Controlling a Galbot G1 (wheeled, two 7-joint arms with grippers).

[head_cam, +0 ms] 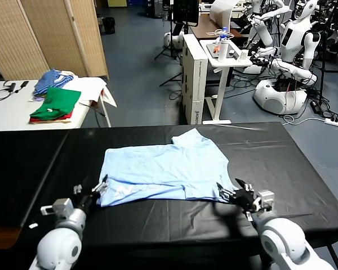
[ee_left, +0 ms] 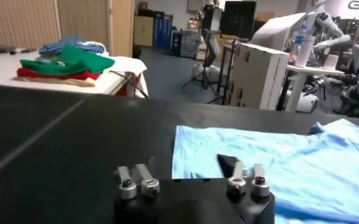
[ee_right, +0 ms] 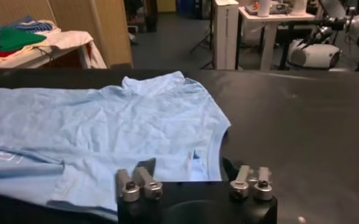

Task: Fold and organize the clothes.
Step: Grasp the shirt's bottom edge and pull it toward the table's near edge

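Note:
The pale sky-blue T-shirt (head_cam: 163, 169) lies spread on the black table (head_cam: 158, 225), its lower part folded up into a wide band. A faint white print shows near its near left corner (head_cam: 121, 190). My left gripper (head_cam: 99, 188) stands open at that near left corner, low over the table. In the left wrist view the left gripper (ee_left: 188, 169) straddles the shirt's (ee_left: 289, 158) edge, one finger (ee_left: 230, 163) over the cloth. My right gripper (head_cam: 232, 192) is open at the near right corner. In the right wrist view the right gripper (ee_right: 188, 169) has the shirt (ee_right: 106, 122) lying loose between its fingers.
A white side table (head_cam: 11, 109) at the back left carries folded green and red garments (head_cam: 55, 104) and a blue-striped cloth pile (head_cam: 52, 81). A white cart (head_cam: 225, 53) and other robots (head_cam: 281, 84) stand beyond the table's far right.

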